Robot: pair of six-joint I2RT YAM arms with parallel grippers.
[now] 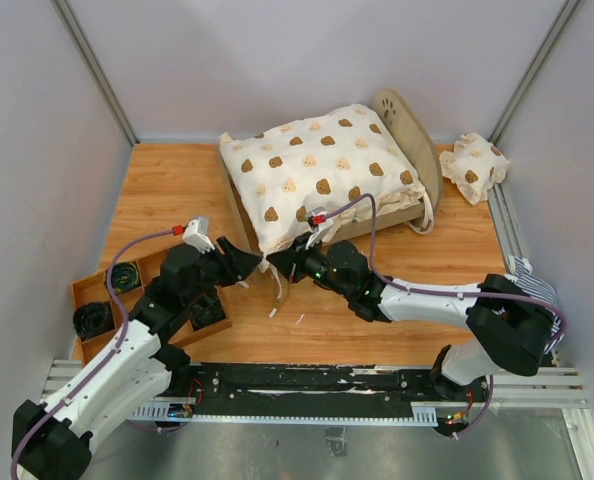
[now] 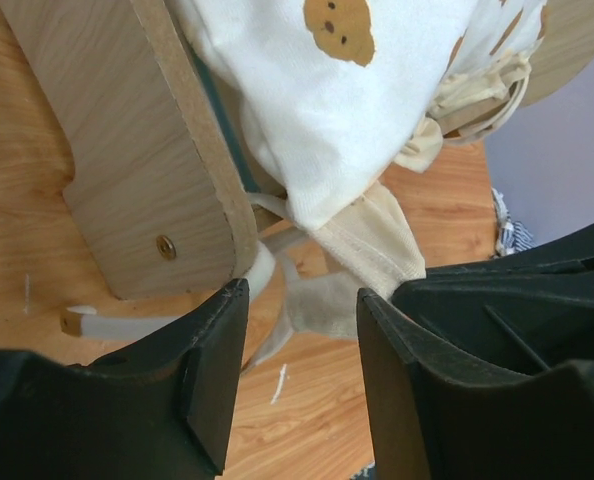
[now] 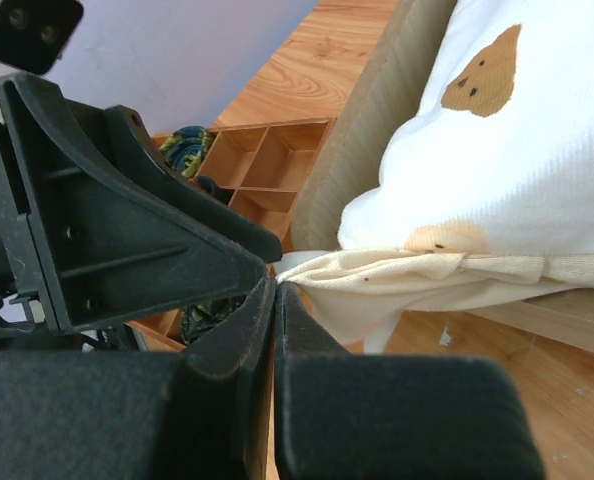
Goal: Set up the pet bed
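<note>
Jaws first: your left gripper (image 2: 302,310) stands part open just beside the near corner of the pet bed (image 1: 402,122), with the ruffled edge of the bear-print cover (image 1: 322,165) hanging between its fingers. Your right gripper (image 3: 275,295) is closed tight, pinching that edge's tip. You have the bed at the back middle of the table (image 1: 172,190), cover draped over it.

A robot lab cell: plain white walls (image 1: 277,60), aluminium posts (image 1: 95,70), a metal mounting rail (image 1: 577,382).
</note>
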